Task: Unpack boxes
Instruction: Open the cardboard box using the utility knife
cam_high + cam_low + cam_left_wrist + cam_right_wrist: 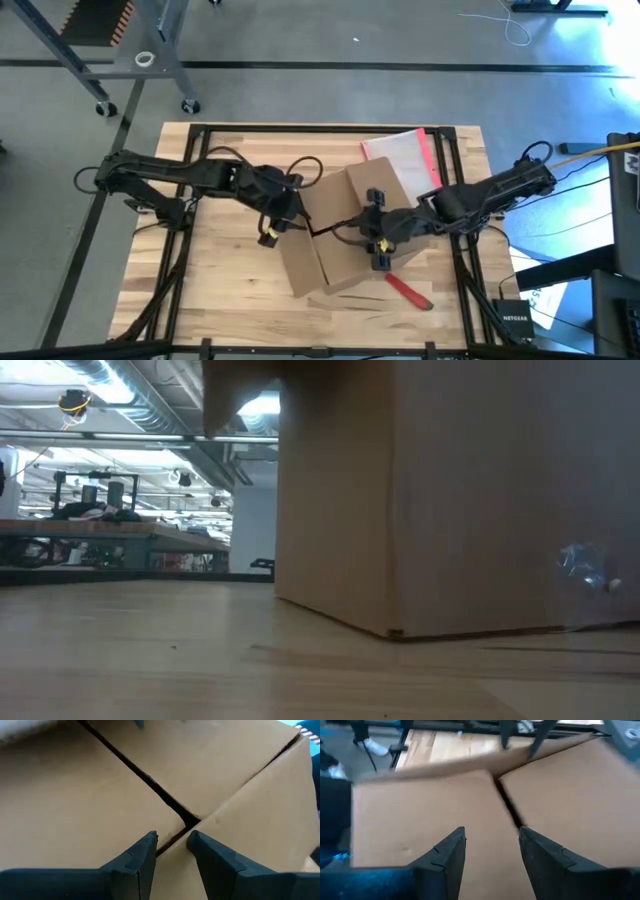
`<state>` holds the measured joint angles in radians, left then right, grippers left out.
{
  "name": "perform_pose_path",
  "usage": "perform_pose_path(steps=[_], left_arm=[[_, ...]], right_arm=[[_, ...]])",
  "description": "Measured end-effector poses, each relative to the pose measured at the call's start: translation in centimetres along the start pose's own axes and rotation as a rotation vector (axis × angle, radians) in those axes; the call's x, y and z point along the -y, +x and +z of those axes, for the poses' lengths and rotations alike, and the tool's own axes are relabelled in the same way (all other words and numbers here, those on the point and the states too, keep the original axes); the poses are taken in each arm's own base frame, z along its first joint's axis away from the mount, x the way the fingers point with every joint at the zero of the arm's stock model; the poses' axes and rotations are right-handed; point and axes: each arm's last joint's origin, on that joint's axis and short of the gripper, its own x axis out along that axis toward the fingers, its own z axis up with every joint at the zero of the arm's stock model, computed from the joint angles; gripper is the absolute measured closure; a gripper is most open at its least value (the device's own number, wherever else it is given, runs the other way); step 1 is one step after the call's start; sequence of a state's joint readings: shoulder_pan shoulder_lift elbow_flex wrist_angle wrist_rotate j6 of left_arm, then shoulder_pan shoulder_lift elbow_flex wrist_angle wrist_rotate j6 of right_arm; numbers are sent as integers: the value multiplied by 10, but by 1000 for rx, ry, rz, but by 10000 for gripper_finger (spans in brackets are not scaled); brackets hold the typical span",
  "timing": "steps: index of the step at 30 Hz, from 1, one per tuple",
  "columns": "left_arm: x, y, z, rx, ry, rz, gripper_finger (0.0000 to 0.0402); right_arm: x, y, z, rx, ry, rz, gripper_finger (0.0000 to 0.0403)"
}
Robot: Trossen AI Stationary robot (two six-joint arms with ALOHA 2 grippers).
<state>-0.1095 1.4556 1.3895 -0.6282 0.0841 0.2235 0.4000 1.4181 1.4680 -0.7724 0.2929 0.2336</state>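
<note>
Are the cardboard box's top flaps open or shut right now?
Partly open: the cardboard box's outer flaps are folded outward, while the inner flaps lie flat, meeting at a dark seam in both wrist views.

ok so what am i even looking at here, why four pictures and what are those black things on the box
It is one moment seen by four cameras. The picture from above shows a wooden table with two dark robot arms, one reaching in from each side. Both meet over a brown cardboard box, whose inner top flaps are closed but whose outer flaps are open. The left gripper is at the box's left edge and the right gripper is over its top. The table-height picture shows the box's side close up. The other two come from cameras on the wrists: each looks past its own two black fingers, which stand apart just above the flap seam, holding nothing. Behind the box lies a clear pouch with a pink-red edge; a red object lies in front.
</note>
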Motion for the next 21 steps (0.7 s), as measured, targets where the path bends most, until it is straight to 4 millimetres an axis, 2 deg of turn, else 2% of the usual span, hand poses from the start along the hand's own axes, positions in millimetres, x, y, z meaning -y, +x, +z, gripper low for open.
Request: perform_pose_path(steps=[6, 10, 21], left_arm=[[1, -3, 3, 27, -33, 50, 275], [0, -3, 4, 39, -26, 62, 275], [2, -2, -4, -40, -41, 41, 275]], right_arm=[[11, -40, 14, -86, 116, -85, 224], [15, -57, 13, -148, 158, -152, 224], [38, -102, 10, -248, 44, -387, 224]])
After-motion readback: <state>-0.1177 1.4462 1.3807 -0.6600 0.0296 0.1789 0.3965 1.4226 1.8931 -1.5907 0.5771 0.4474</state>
